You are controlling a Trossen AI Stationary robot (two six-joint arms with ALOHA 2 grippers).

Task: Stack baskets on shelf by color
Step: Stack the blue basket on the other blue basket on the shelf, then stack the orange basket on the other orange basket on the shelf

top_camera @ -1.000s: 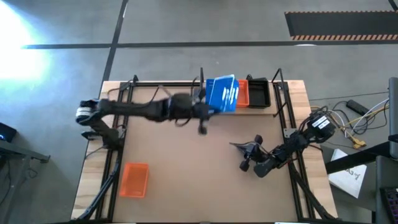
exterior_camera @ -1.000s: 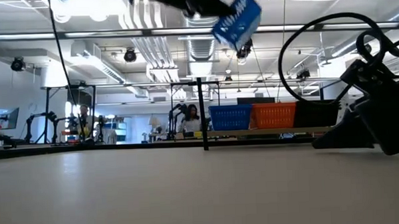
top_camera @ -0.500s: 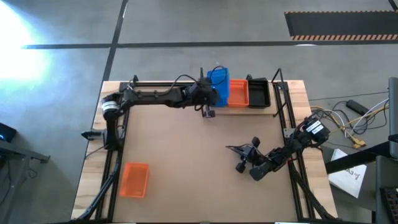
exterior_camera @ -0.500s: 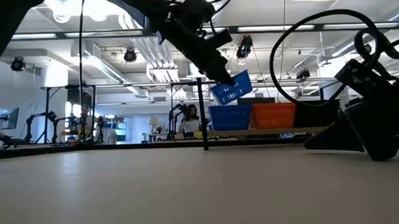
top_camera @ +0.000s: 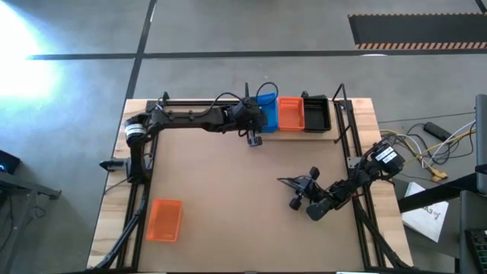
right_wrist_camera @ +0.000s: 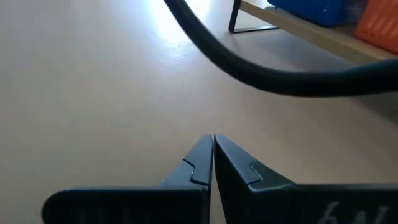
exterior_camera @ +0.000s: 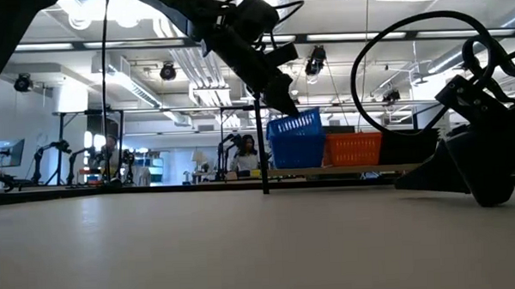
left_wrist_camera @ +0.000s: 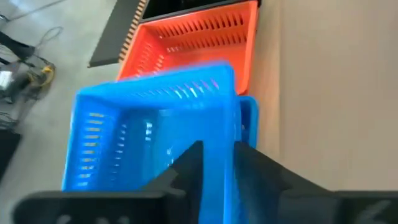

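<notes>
My left gripper [top_camera: 257, 122] reaches to the shelf [exterior_camera: 353, 169] at the table's far edge and is slightly open and opening at a blue basket's wall. That basket [exterior_camera: 296, 128] sits on top of another blue basket [left_wrist_camera: 249, 118] at the shelf's left end. Beside them on the shelf stand an orange basket [top_camera: 291, 113] and a black basket [top_camera: 316, 113]. A lone orange basket [top_camera: 164, 219] lies on its bottom on the table near the near-left corner. My right gripper [top_camera: 283, 181] is shut and rests low over the table's right part. My left gripper is letting go of the blue basket's wall [left_wrist_camera: 219, 140] on the side toward the table's near edge, one finger [left_wrist_camera: 189, 168] inside and one [left_wrist_camera: 249, 165] outside. It comes slanting down from the table's left. The basket is slightly tilted and sits in the blue basket below.
A thin black upright [exterior_camera: 263, 144] stands at the shelf's left end, close to my left gripper. Black frame rails [top_camera: 141, 198] run along both table sides. A cable loop [exterior_camera: 409, 62] arcs over my right arm. Bare tabletop [top_camera: 221, 183] lies between the arms.
My left gripper has carried the blue basket from high above the table toward the far edge and down onto the blue basket on the shelf. The basket, steeply tipped before, is now nearly level. My right arm has shifted slightly.
</notes>
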